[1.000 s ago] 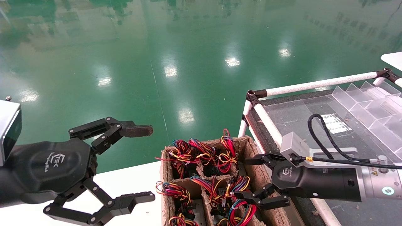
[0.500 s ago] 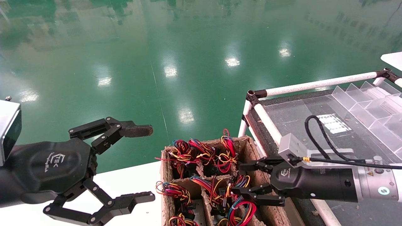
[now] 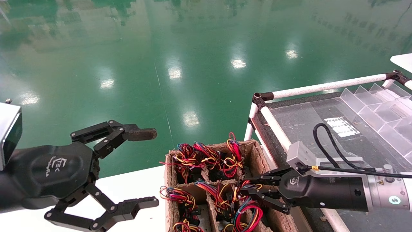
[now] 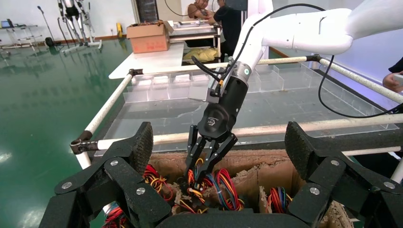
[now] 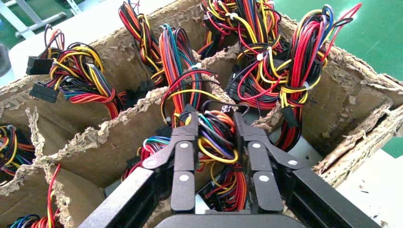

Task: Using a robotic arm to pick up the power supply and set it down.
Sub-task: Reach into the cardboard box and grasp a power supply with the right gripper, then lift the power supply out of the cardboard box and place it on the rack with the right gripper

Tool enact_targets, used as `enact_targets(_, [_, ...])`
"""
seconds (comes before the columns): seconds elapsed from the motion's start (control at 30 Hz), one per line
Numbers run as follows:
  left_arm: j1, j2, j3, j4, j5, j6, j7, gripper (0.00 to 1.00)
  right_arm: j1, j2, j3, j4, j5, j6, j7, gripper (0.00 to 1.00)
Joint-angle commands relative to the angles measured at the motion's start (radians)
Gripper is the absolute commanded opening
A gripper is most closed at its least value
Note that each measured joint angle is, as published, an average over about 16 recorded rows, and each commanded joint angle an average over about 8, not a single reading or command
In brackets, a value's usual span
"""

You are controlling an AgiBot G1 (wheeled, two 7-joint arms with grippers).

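- Jaws of the right gripper (image 3: 246,190), in the head view, are drawn close around a wire bundle (image 3: 248,209) inside the divided cardboard box (image 3: 257,154); the left gripper (image 3: 151,167) hangs with its fingers spread wide above the white tabletop (image 3: 128,187), well left of the box.
- Same view: the box stands on the white tabletop against a white-tube rack (image 3: 325,86), whose dark deck carries clear plastic dividers (image 3: 383,109). Every compartment is stuffed with red, yellow, black and blue wires, and only slivers of metal show beneath them.
- Left wrist view: the left gripper's two black fingers (image 4: 138,147) stand far apart in the foreground. Beyond them the right gripper (image 4: 202,178) points down into the box (image 4: 247,166), fingers nearly together among wires.
- Right wrist view: the right gripper (image 5: 216,135) pinches a loop of yellow, red, black and purple wires (image 5: 216,142) between its fingers, above a cardboard partition (image 5: 95,137). The power supply (image 5: 304,154) shows only as a silver-grey patch at the bottom of the compartment, under the wires; the bundle in the grip rises from that same compartment.
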Motion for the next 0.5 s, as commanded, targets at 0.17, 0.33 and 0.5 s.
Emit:
enact_targets(0.17, [0.000,0.000,0.000,0.000,0.000,0.000,0.000,1.00,-0.013,0.004,0.009,-0.009,0.020,-0.003,-0.002,0.00])
enact_targets(0.33, [0.000,0.000,0.000,0.000,0.000,0.000,0.000,1.00,-0.017,0.004,0.015,-0.018,0.035,-0.009,-0.010,0.00])
enact_targets(0.5, [0.000,0.000,0.000,0.000,0.000,0.000,0.000,1.00,-0.011,0.009,0.027,-0.017,0.053,-0.015,-0.016,0.00])
